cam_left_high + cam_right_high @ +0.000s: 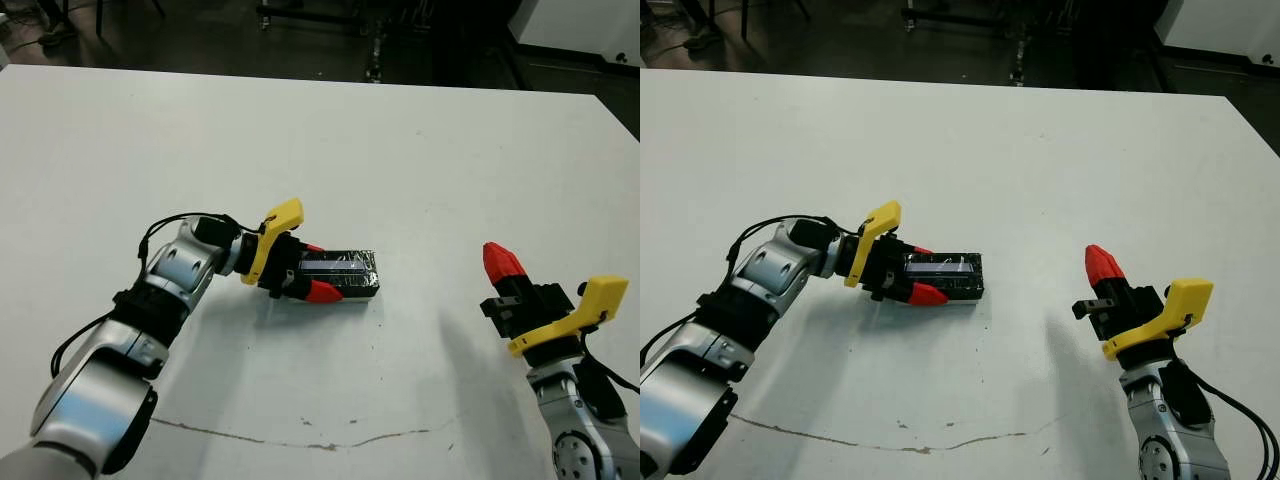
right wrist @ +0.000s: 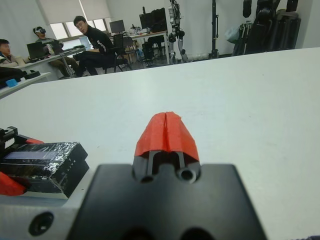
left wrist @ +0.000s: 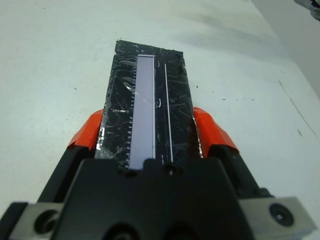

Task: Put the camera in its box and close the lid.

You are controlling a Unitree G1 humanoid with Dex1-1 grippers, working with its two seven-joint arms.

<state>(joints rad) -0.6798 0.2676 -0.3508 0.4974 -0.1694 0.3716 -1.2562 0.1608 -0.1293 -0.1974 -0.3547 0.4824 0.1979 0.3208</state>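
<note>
Left gripper (image 3: pixel 150 132) pinching the lid (image 3: pixel 147 107) on the white table (image 1: pixel 400 150), right gripper (image 2: pixel 166 132) pressed together beside it.

robotics lab, desks (image 2: pixel 60 55), monitors (image 2: pixel 152 19), people (image 2: pixel 92 45)

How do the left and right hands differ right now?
The left hand is down at the table, its fingers either side of the glossy black lid; the right hand holds nothing, fingers pressed together and raised, well apart from the lid. Both have red fingertips and yellow brackets.
</note>
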